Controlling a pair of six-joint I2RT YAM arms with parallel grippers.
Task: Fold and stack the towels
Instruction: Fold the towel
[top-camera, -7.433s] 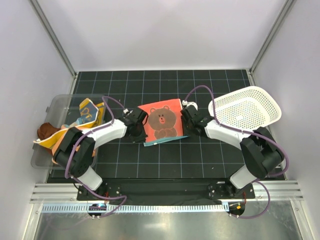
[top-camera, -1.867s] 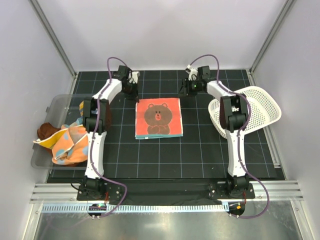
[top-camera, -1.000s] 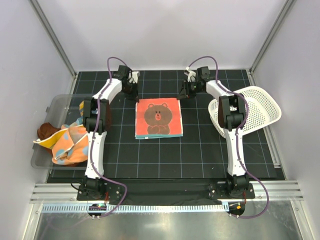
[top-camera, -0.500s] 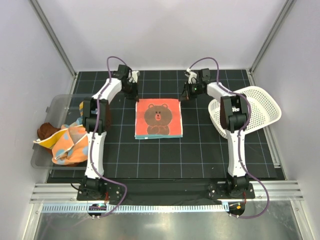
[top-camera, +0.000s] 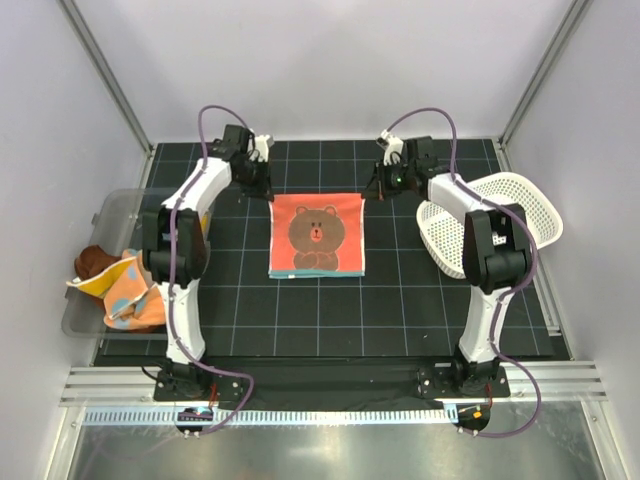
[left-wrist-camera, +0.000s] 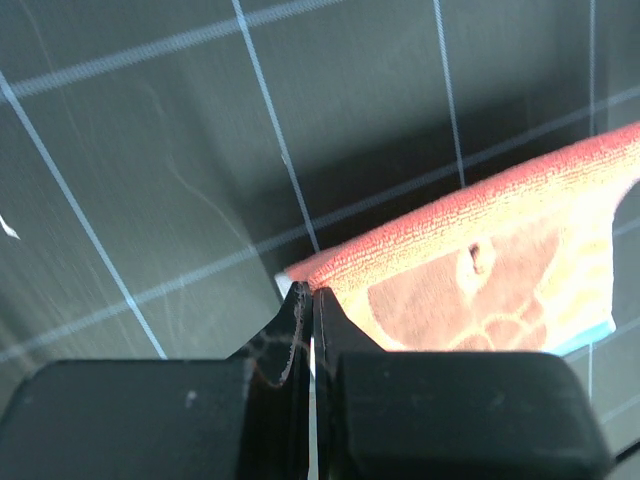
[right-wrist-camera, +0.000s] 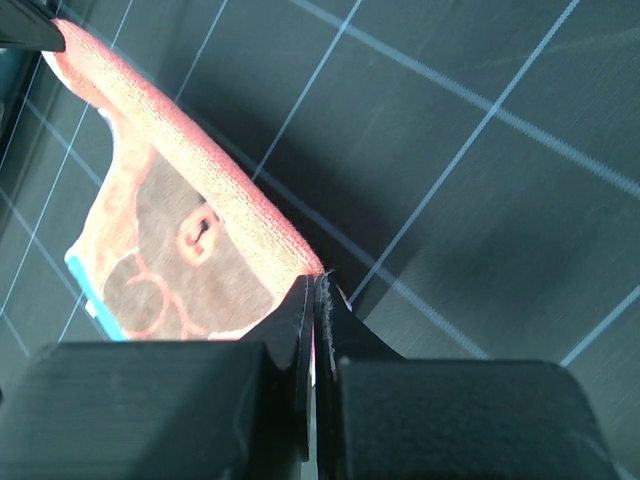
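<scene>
The left claw (left-wrist-camera: 305, 300) is clenched on the far left corner of the orange bear towel (top-camera: 318, 235), and the right claw (right-wrist-camera: 315, 285) is pinched tight on its far right corner. The far edge runs between them and throws a shadow on the black gridded bench (top-camera: 400, 300), while the rest lies spread in the middle, bear face up. Off to the left, crumpled towels (top-camera: 120, 285) heap in the clear bin (top-camera: 108, 212). The white basket (top-camera: 510, 215) sits to the right.
</scene>
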